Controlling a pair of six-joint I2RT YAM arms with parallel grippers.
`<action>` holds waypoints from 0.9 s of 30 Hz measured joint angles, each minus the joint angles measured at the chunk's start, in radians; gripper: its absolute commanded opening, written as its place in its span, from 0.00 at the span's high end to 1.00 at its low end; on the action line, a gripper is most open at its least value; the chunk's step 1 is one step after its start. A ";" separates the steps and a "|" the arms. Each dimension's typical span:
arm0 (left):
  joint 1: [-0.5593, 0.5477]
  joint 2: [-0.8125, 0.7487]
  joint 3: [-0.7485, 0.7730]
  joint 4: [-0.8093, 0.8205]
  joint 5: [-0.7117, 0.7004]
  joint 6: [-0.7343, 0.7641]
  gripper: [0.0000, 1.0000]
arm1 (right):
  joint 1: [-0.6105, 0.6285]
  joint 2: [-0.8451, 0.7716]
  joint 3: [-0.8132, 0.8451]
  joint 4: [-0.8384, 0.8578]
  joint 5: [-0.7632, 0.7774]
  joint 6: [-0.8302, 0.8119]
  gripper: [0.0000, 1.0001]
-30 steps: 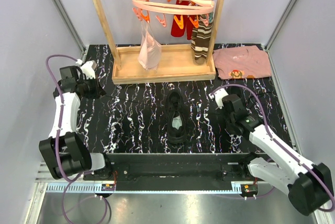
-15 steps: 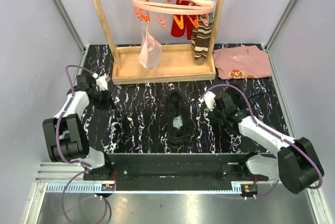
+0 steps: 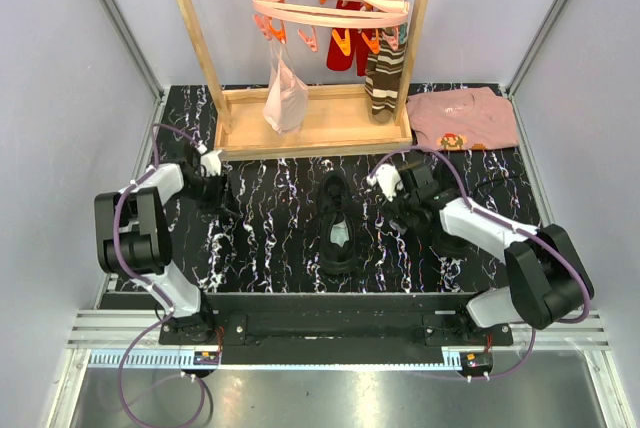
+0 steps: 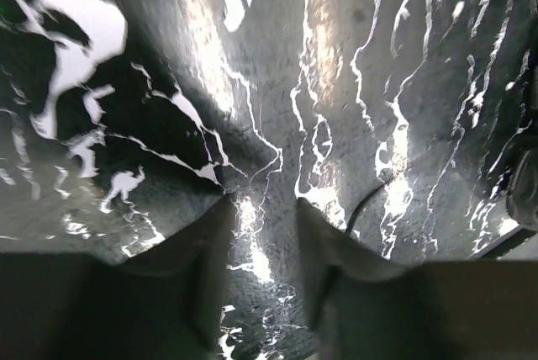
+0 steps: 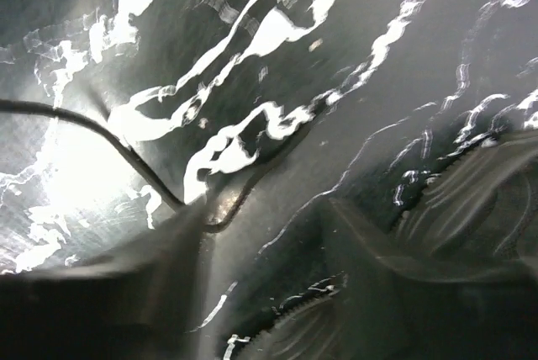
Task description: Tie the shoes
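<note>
A small black shoe [image 3: 338,224] with a pale insole lies in the middle of the black marble table [image 3: 270,248], its length running front to back. My left gripper [image 3: 216,189] is low over the table to the shoe's left. In the left wrist view that gripper [image 4: 261,219] is open over bare marble, and a thin black lace [image 4: 363,203] lies just beside one finger. My right gripper [image 3: 386,198] is close to the shoe's right side. It stands open [image 5: 269,219], a curved lace [image 5: 134,160] passes by one fingertip, and a second black shoe's side [image 5: 471,187] is at the right.
A wooden rack base [image 3: 310,126] with a pink clip hanger [image 3: 330,3] stands at the back, holding a pale garment and a striped sock [image 3: 384,78]. A pink folded shirt [image 3: 462,118] lies at the back right. Grey walls close both sides.
Both arms have swung inward toward the shoe and come down near the table. Both grippers were shut earlier and now stand open.
</note>
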State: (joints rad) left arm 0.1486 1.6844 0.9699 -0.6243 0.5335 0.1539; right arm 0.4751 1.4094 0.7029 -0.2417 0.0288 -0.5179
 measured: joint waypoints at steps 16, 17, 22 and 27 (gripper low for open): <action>-0.079 -0.750 0.048 0.024 0.217 0.525 0.01 | -0.102 -0.452 0.202 -0.134 -0.416 0.054 0.00; -0.106 -0.761 0.034 0.024 0.233 0.557 0.01 | -0.102 -0.451 0.208 -0.145 -0.474 0.024 0.00; -0.293 -0.692 -0.030 -0.016 0.215 0.686 0.01 | -0.096 -0.348 0.212 -0.230 -0.640 -0.120 0.02; -0.409 -0.541 -0.106 -0.045 0.180 0.785 0.09 | -0.095 -0.239 0.106 -0.267 -0.657 -0.346 0.06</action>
State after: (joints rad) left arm -0.2600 1.1431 0.8635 -0.6689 0.7136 0.9394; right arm 0.3798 1.1706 0.8093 -0.5091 -0.6285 -0.8639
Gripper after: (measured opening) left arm 0.977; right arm 0.972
